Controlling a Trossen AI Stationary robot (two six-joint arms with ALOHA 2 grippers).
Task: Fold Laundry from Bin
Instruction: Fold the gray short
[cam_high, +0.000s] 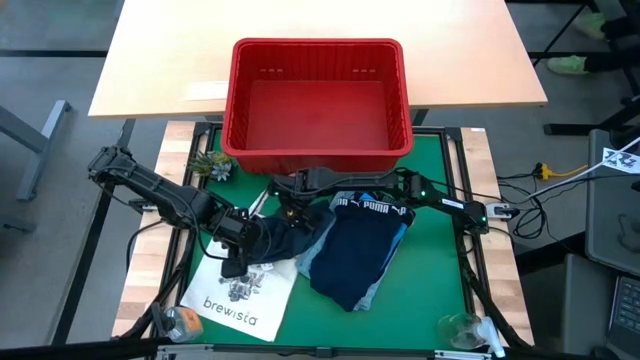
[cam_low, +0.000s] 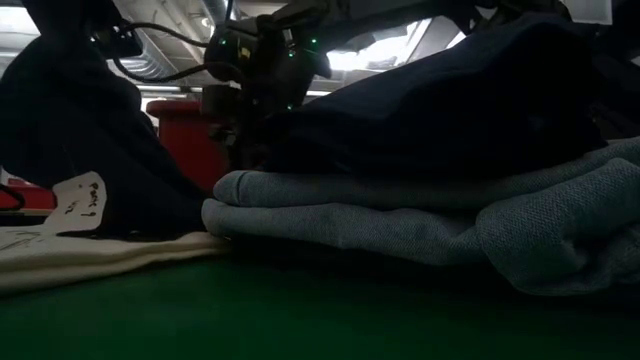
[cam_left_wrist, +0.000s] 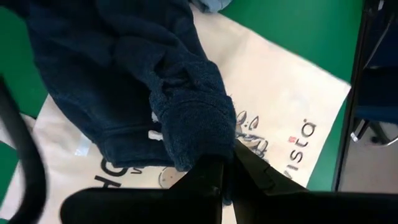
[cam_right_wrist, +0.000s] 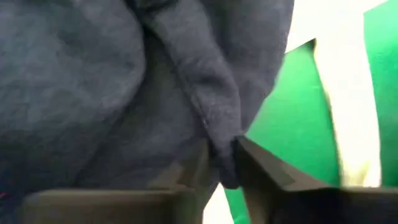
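1. Red bin (cam_high: 318, 105) sits emptied; the laundry (cam_high: 350, 245) lies stacked just before it, folded but for one navy garment.
2. Left pincer (cam_left_wrist: 225, 163), clenched on a navy garment (cam_left_wrist: 180, 106), lifts it over the tote (cam_left_wrist: 292, 106) beside the stack.
3. Right pincer (cam_right_wrist: 222, 163) pinches a fold of the garment, likely to spread it.

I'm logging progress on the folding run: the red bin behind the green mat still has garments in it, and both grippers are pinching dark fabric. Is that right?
Not quite. The high view shows the red bin empty; the laundry lies on the green mat. The rest holds: the left gripper and right gripper each pinch dark fabric.
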